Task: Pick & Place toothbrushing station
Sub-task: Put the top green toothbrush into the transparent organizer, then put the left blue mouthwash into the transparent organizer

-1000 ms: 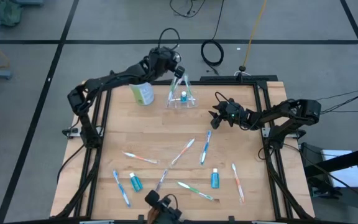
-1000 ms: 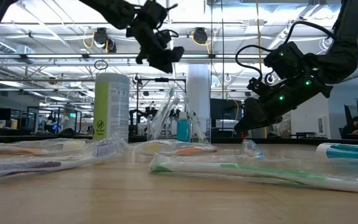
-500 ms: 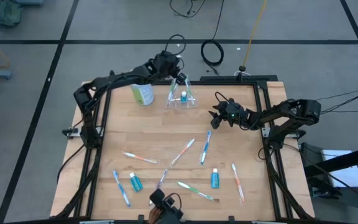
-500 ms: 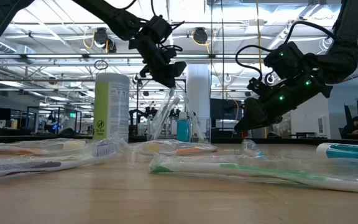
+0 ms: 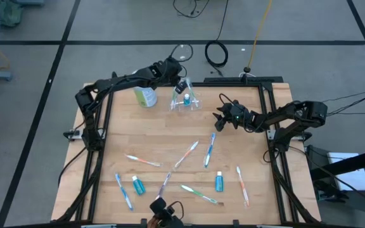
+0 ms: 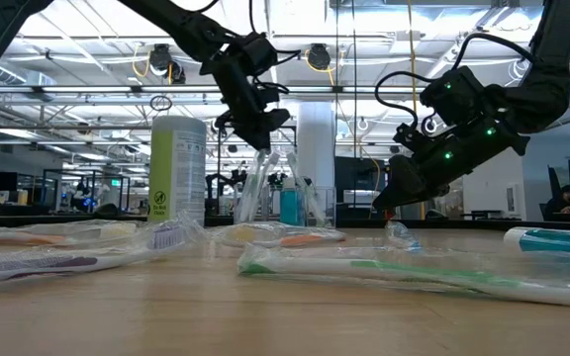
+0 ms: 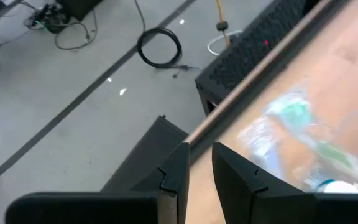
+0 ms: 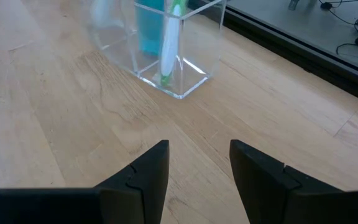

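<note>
The toothbrushing station (image 5: 186, 101), a clear plastic holder, stands on its base near the table's far edge. In it are a blue tube (image 8: 149, 31) and a green toothbrush (image 8: 169, 43); wrapped brushes lean out of its top (image 6: 265, 168). My left gripper (image 5: 177, 76) hangs slanted down just above and to the far left of the station. Its fingers (image 7: 201, 165) stand a narrow gap apart with nothing between them. My right gripper (image 5: 219, 115) waits open to the station's right, low over the table and pointing at it (image 8: 199, 165).
A green canister with a white lid (image 5: 146, 96) stands left of the station. Several wrapped toothbrushes (image 5: 187, 154) and blue tubes (image 5: 218, 181) lie scattered over the table's near half. The black table frame (image 7: 253, 56) runs just behind the station.
My left gripper has come down toward the station's top and has tipped its fingers further downward. The gap between its fingers is unchanged.
</note>
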